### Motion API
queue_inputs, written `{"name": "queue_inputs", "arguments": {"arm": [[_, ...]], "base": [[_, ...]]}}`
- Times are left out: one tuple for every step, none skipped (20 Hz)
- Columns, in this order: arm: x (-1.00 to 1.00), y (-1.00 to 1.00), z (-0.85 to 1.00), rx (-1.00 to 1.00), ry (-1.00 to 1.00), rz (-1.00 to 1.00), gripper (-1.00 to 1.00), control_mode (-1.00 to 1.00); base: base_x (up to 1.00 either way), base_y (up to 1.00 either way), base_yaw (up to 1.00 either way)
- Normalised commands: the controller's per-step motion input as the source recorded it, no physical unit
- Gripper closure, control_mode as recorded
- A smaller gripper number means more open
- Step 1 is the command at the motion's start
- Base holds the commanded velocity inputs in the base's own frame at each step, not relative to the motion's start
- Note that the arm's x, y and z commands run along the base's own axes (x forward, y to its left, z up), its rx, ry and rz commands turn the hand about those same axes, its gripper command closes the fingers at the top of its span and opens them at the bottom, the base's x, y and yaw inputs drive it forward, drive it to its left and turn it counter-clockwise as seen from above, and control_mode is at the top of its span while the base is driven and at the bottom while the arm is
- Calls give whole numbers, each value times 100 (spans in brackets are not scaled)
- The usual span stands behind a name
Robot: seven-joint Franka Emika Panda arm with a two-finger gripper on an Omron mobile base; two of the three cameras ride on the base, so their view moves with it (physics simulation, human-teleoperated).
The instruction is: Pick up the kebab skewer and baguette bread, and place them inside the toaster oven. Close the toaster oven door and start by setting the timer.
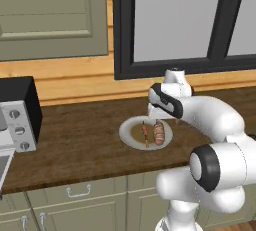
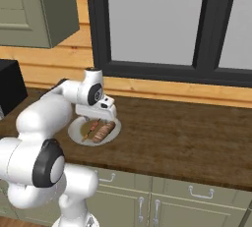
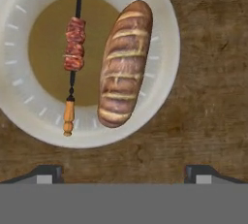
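While the white arm's two-finger gripper point(image 3: 124, 172) hangs above the counter with its dark tips spread wide and nothing between them, a round white plate point(image 3: 160, 9) with a tan centre lies directly below it on the dark brown wooden countertop point(image 1: 75, 135). On that plate rest two things side by side without touching: the kebab skewer point(image 3: 73, 58), a thin dark stick threaded with red-brown meat chunks and ending in an orange handle, and the baguette bread point(image 3: 125, 65), a plump golden-brown loaf with pale diagonal score marks. Seen from the hand, the skewer lies over the tan centre and the loaf lies to its right, crossing from the centre onto the white rim. From the left base view the same plate point(image 1: 131, 125) sits near the middle of the counter, with the skewer point(image 1: 145, 134) to the left of the loaf point(image 1: 159, 133) and the gripper just above them. Well apart from the plate, at the left end of the counter, stands the toaster oven point(image 1: 19, 112), a silver box with a black top and a column of round knobs. Pale green cabinet doors with metal handles point(image 1: 79, 191) run below the counter. Behind it rises a warm wooden wall point(image 1: 75, 77), a large dark-framed window point(image 1: 175, 20), and a pale green upper cabinet point(image 1: 50, 15).
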Motion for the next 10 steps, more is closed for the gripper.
{"name": "queue_inputs", "arguments": {"arm": [[35,6,-50,-1,-5,0,-100,-100],[36,1,-69,0,-1,0,-100,-100],[36,0,-71,0,-1,0,-100,-100],[37,1,-69,-1,-3,0,-100,-100],[24,0,-49,0,-9,0,-100,-100],[14,0,-42,0,-12,0,-100,-100],[11,0,-37,0,-12,0,-100,-100],[0,0,-43,-1,-15,0,-100,-100],[0,0,-43,-1,-17,0,-100,-100],[0,0,-35,-3,-21,0,-100,-100]], "base": [[0,0,0],[0,0,0],[0,0,0],[0,0,0],[0,0,0],[0,0,0],[0,0,0],[0,0,0],[0,0,0],[0,0,0]]}}
